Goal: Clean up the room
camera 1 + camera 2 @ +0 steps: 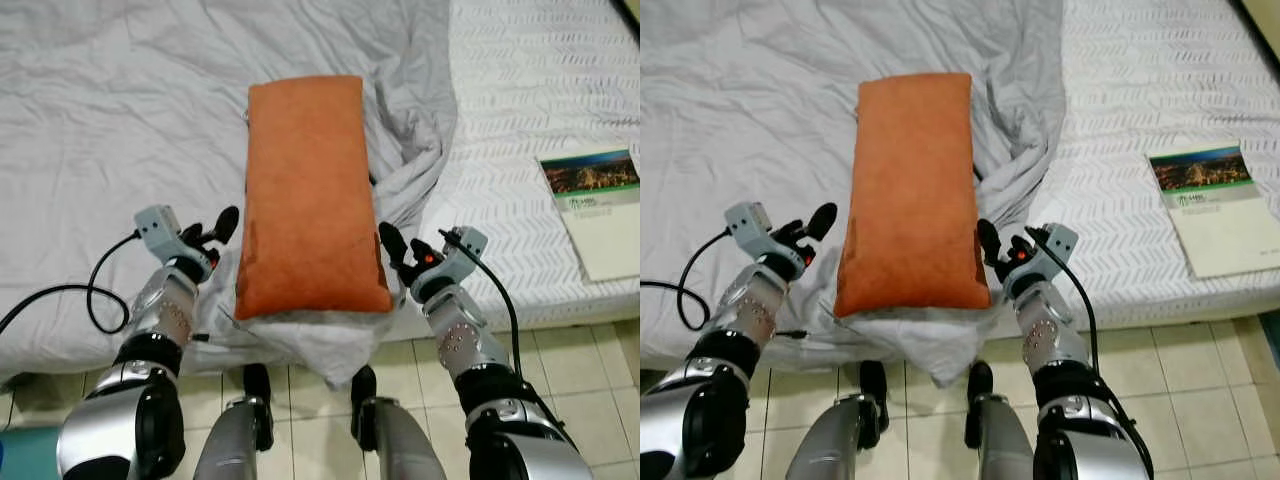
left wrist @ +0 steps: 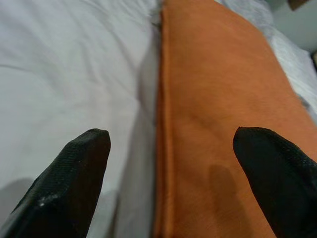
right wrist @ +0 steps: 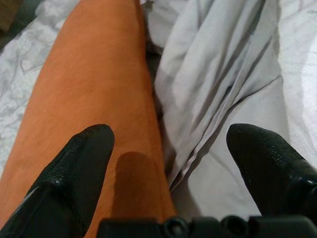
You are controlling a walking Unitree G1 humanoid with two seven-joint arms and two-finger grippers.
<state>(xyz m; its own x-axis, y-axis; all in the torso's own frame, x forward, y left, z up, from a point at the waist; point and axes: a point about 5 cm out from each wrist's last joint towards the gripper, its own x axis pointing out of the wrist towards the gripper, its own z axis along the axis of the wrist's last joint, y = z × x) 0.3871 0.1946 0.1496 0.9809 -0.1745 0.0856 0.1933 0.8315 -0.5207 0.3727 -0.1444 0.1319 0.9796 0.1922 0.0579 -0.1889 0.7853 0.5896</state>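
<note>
While the orange pillow (image 1: pixel 310 195) lies lengthwise on the rumpled grey sheet (image 1: pixel 120 120) at the bed's near edge, the left end effector (image 1: pixel 213 236) and right end effector (image 1: pixel 398 252), both spread, flank its near corners; each should probably straddle its long edge before pinching.

The orange pillow (image 1: pixel 310 195) fills the frame's centre between both spread-fingered grippers. Rumpled grey sheet (image 1: pixel 415 130) crowds its right edge; smooth bedding lies at left, a book (image 1: pixel 592 210) far right.
</note>
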